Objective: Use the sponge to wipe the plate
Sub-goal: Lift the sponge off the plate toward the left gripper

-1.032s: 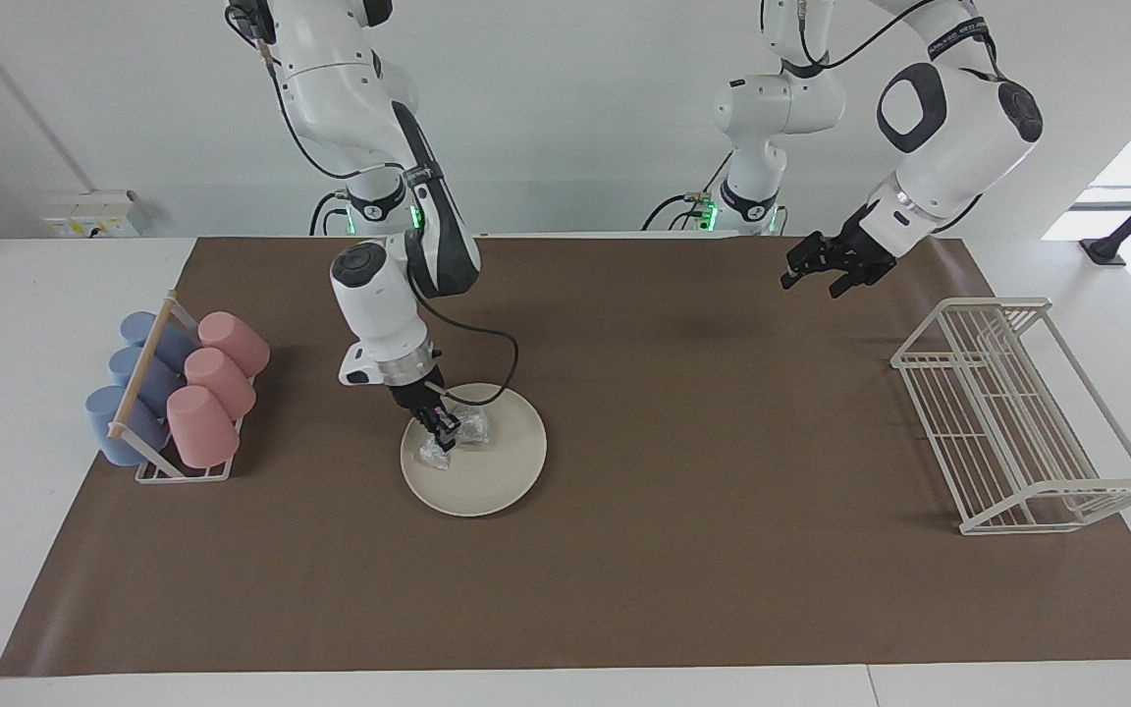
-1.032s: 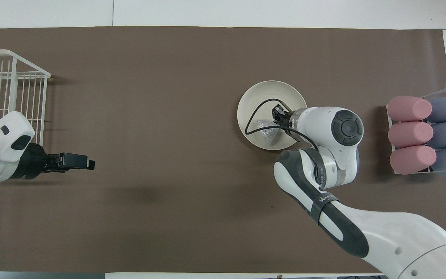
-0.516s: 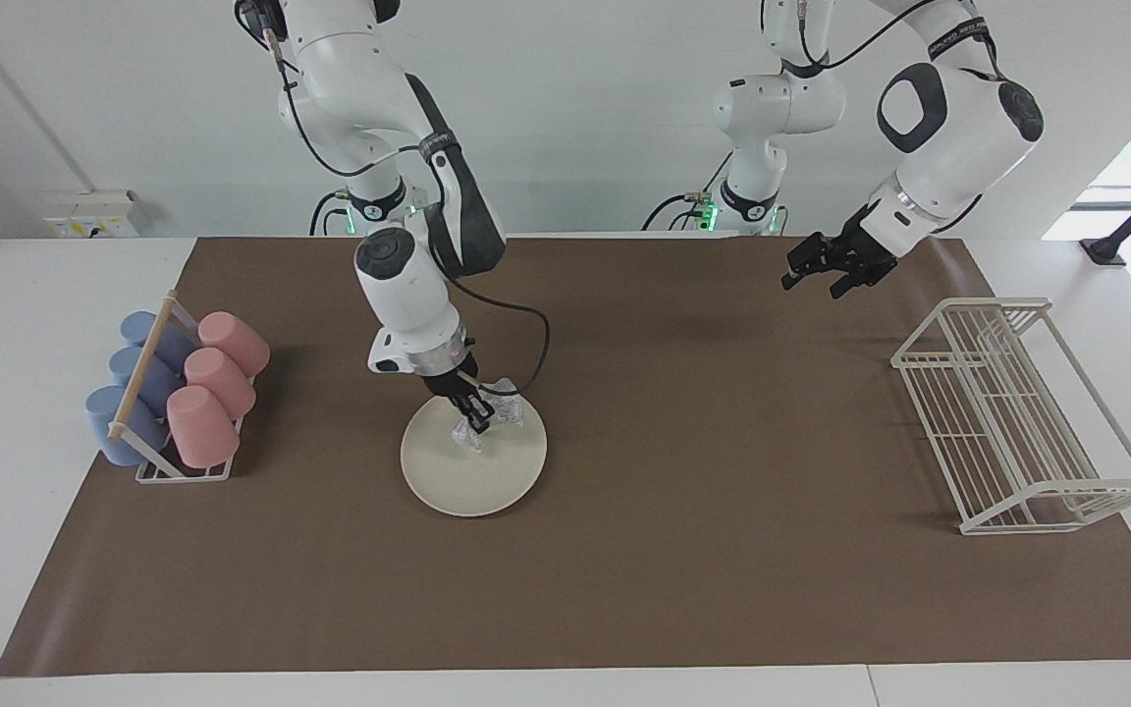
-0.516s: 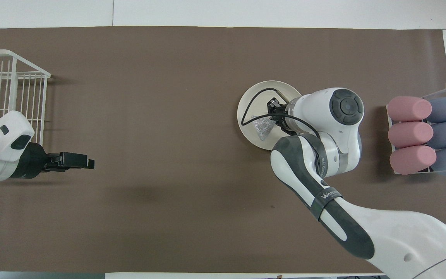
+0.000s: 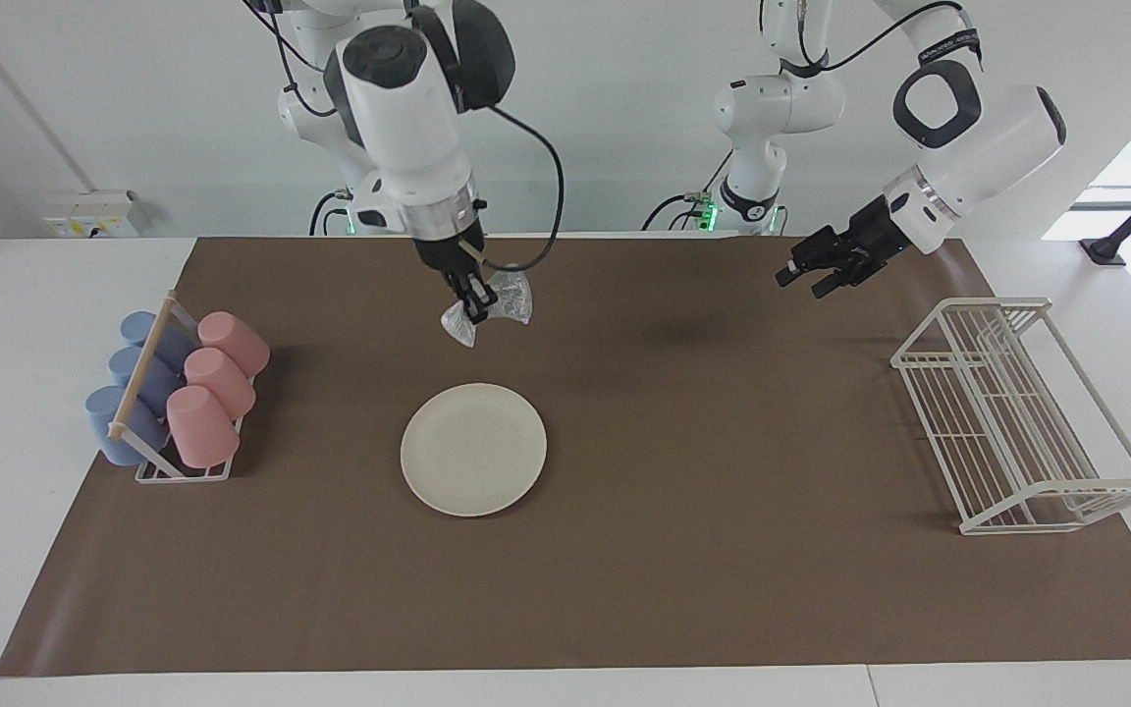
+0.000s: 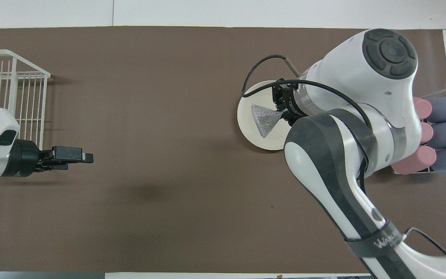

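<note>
The cream-white plate (image 5: 473,462) lies flat on the brown mat, bare in the facing view. High above it hangs the silvery mesh sponge (image 5: 508,295), pinched at its middle by my right gripper (image 5: 474,310), which is shut on it and points down. In the overhead view the sponge (image 6: 263,120) and the right gripper (image 6: 285,113) cover part of the plate (image 6: 246,126), and the right arm hides the plate's edge toward the cups. My left gripper (image 5: 801,279) waits open and empty in the air over the mat, toward the left arm's end.
A rack of pink and blue cups (image 5: 178,388) stands at the right arm's end of the mat. A white wire dish rack (image 5: 1017,412) stands at the left arm's end, close to the left gripper (image 6: 86,158).
My right gripper has lifted the sponge off the plate and risen high above it. The left gripper has barely shifted.
</note>
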